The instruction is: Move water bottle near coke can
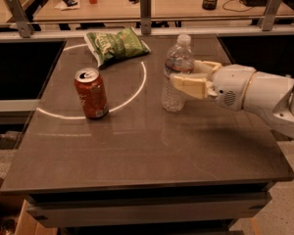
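The water bottle, clear ribbed plastic with a white cap, stands right of the table's middle, tilted slightly. My gripper reaches in from the right, and its cream fingers are closed around the bottle's middle, one in front and one behind. The coke can, red-orange with a silver top, stands upright on the left part of the table, well apart from the bottle.
A green chip bag lies at the back of the dark table, behind the can. A white circle line is drawn on the tabletop. A metal rail and a desk with clutter stand behind.
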`<action>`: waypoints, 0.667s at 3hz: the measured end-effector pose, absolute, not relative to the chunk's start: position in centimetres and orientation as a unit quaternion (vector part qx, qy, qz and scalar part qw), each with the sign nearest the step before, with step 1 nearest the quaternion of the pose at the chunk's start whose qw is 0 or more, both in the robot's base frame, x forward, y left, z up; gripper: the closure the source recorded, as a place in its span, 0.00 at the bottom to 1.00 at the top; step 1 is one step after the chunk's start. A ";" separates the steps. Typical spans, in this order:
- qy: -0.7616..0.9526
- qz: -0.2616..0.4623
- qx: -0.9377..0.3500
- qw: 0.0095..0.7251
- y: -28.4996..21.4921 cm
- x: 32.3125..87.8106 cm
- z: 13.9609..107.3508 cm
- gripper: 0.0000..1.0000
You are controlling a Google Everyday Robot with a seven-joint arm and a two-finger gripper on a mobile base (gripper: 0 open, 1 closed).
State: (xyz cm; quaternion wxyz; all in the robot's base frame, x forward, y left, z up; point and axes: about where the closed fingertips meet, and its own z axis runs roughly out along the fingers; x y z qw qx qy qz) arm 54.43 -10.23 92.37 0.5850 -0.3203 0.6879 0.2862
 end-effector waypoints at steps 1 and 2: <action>0.678 0.339 -0.361 0.543 -6.7 53.2 90.9 1.00; 0.675 0.350 -0.371 0.533 -5.9 53.1 90.7 1.00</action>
